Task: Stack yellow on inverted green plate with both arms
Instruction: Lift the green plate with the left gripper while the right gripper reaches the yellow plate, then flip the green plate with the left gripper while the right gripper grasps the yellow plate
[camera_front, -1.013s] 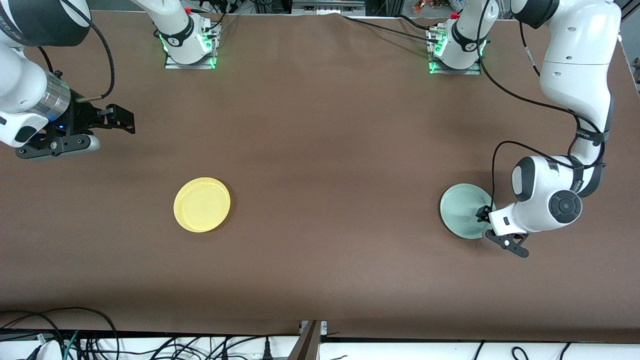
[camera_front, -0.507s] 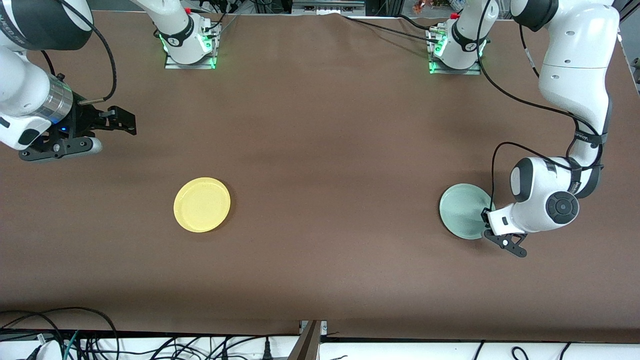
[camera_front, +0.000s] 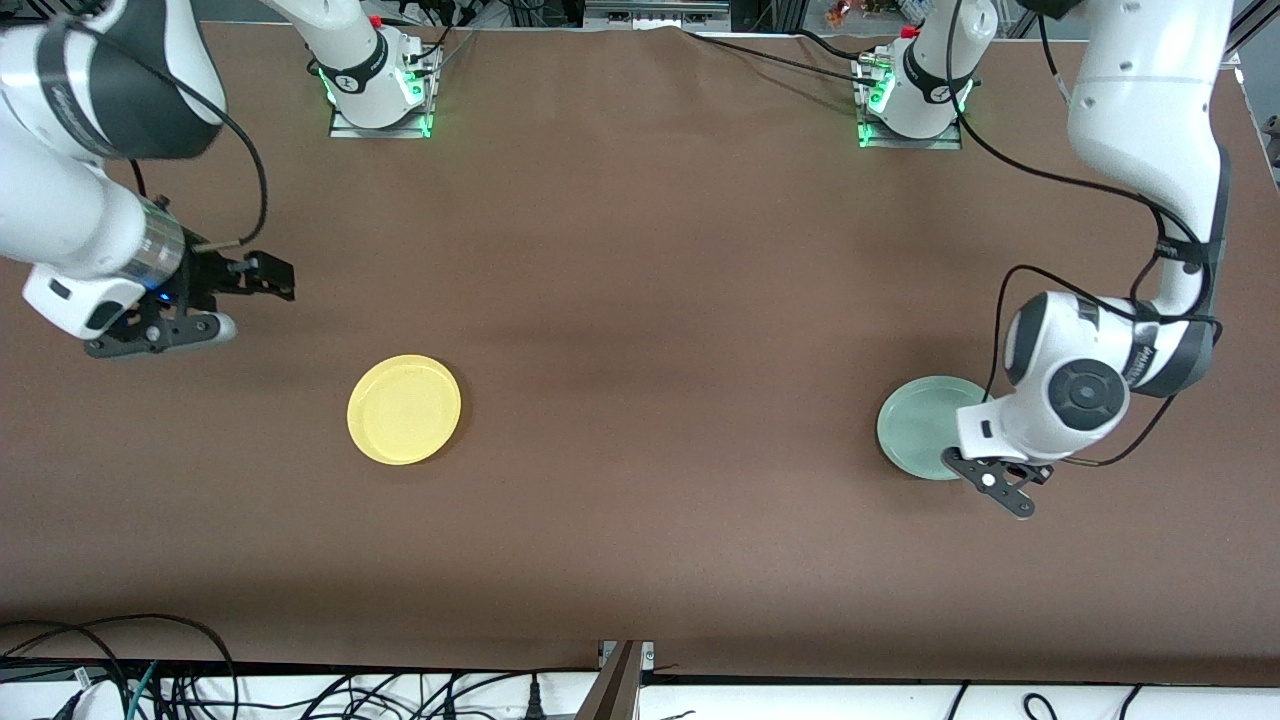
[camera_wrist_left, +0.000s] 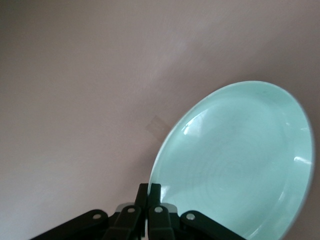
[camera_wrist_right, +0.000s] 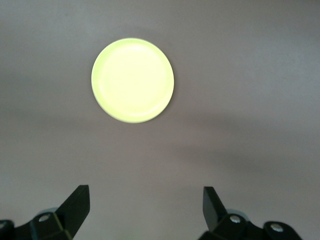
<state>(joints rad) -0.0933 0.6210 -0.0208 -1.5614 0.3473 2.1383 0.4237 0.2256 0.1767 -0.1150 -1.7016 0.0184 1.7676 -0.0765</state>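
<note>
Toward the left arm's end of the brown table, the front view shows the green plate with the left gripper at its rim; the yellow plate lies well apart from it, untouched, with the right gripper hanging over bare table nearby. Left wrist view: fingers pinch the green plate's rim, hollow side showing, so inversion seems barely begun. Right wrist view: fingers spread wide, yellow plate ahead. Stacking remains. No readable writing.
</note>
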